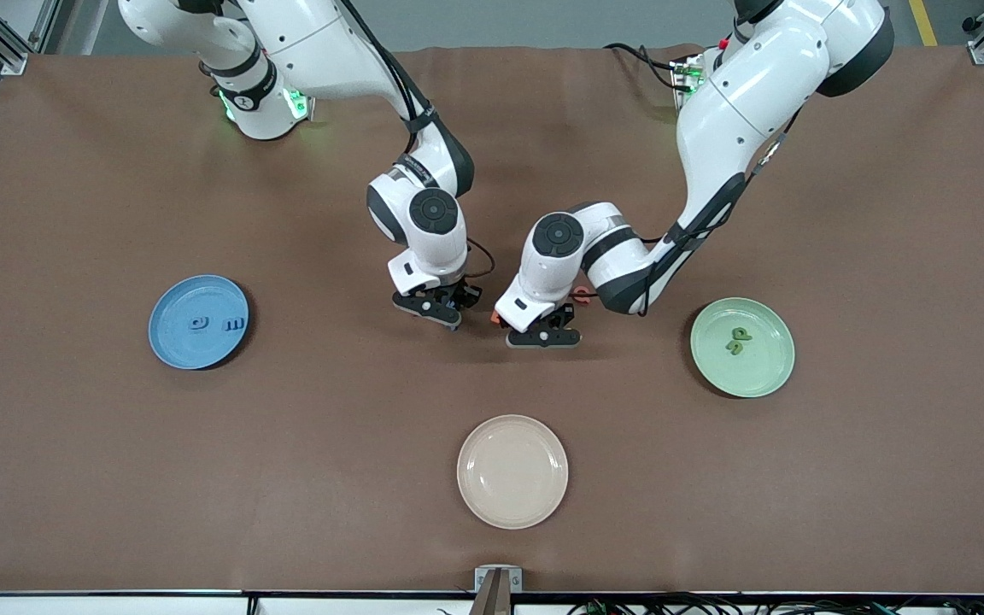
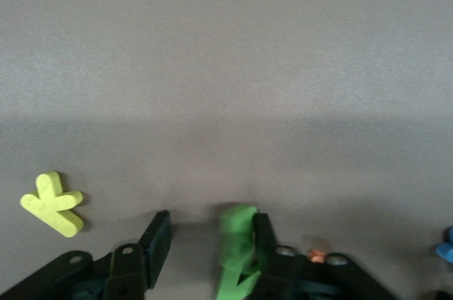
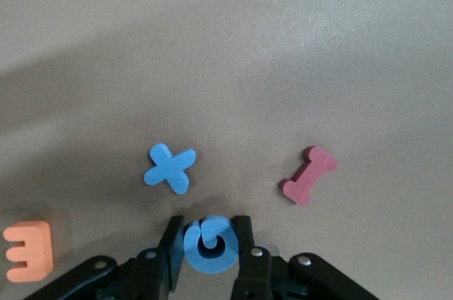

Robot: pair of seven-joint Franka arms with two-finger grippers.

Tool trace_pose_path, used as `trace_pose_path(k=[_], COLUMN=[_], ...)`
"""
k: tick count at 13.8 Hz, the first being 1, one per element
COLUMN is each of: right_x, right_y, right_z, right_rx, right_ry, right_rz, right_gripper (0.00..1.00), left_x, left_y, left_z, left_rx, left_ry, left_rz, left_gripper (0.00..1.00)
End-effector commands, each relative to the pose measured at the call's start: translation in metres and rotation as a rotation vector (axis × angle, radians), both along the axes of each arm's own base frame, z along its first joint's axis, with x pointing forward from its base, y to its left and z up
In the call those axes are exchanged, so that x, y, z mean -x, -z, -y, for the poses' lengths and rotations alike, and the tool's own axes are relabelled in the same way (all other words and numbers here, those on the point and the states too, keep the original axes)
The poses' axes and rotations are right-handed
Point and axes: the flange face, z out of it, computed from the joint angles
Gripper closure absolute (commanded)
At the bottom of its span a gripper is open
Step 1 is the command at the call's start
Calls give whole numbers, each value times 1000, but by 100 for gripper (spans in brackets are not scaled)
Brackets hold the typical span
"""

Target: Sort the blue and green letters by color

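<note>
My right gripper (image 1: 434, 309) (image 3: 208, 226) is down at the table's middle, shut on a round blue letter (image 3: 210, 245), with a finger pressed against each side. A blue X letter (image 3: 170, 168) lies flat just past it. My left gripper (image 1: 543, 336) (image 2: 212, 226) sits low beside it, open. A green letter (image 2: 237, 243) stands on edge between its jaws, against one finger (image 2: 263, 240); the other finger (image 2: 157, 238) is well clear of it. Two blue letters (image 1: 234, 324) lie on the blue plate (image 1: 169, 342). Two green letters (image 1: 738, 342) lie on the green plate (image 1: 765, 367).
A beige plate (image 1: 512, 471) sits nearer the front camera than both grippers. Around the grippers lie a yellow letter (image 2: 53, 203), an orange E (image 3: 28, 250) and a red bar-shaped letter (image 3: 308, 175). The two wrists stand close together.
</note>
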Motion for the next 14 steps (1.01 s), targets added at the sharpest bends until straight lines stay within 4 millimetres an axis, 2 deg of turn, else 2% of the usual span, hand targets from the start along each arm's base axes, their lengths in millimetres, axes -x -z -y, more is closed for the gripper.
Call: trace_pose_path(k=[1,3,4,7,9,11,13,14], right_x=[-7,-19,-23,-49,-64,-71,-68,-68], right_y=[1,-10,-23,-64,-89,-105,-114,-119], right_z=[6,25,35,92,137,190,246,274], right_rx=[14,43,59,84,77,85,111,109], right_ry=[24,40,27,-26,-87,-164,-247,-272], right_rz=[-4,-40,-69,-165,-211,-219,-225,-228], right_gripper=[97,98,98,100,100,100,100,100], left_x=[-3,-2,-2,-4,-9,-16,-27,-33], left_y=[4,7,7,5,3,-3,-26,-47], left_z=[4,4,4,2,-3,-10,-22,-28], left_rx=[1,-1,-2,0,-2,-9,-24,-45], left_ry=[-6,-2,-1,-6,-12,-24,-56,-72], left_rz=[12,9,10,12,19,24,43,61], left_gripper=[45,46,49,71,81,98,100,100])
